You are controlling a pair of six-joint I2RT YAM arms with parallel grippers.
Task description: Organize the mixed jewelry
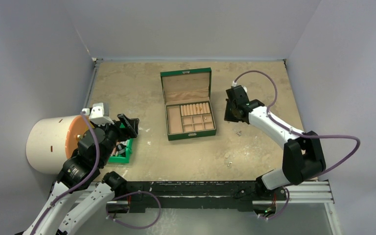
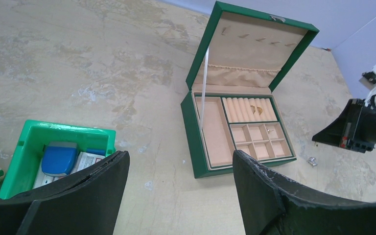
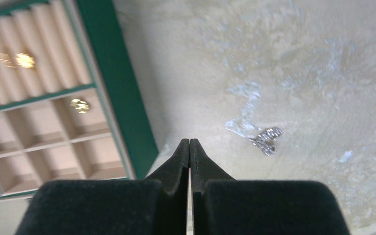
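At the near edge of the table two arms stand bolted side by side, and we count two claws in different postures. The left gripper hangs with its jaws wide apart and nothing between them, high above the small green bin; we judge it parked there, out of the way of the other arm's work. A pale fleck on the table nearer the bases may be another loose piece, though it is too small for us to tell. Beyond it a small silver piece lies alone on the bare table, just right of the green box and apart from it; it is the one loose piece we can count with confidence. The right gripper moves over the gap between that piece and the box wall, its fingers pressed together on a tiny gold piece; we read this as carrying a fresh pick to the box, the silver piece being the likely next target. Inside the one open box we count three gold pieces already sorted: two seated on the tan rolls, which are made to hold rings, and a third gold piece in one of six small cells; farthest back, the lid stands upright.
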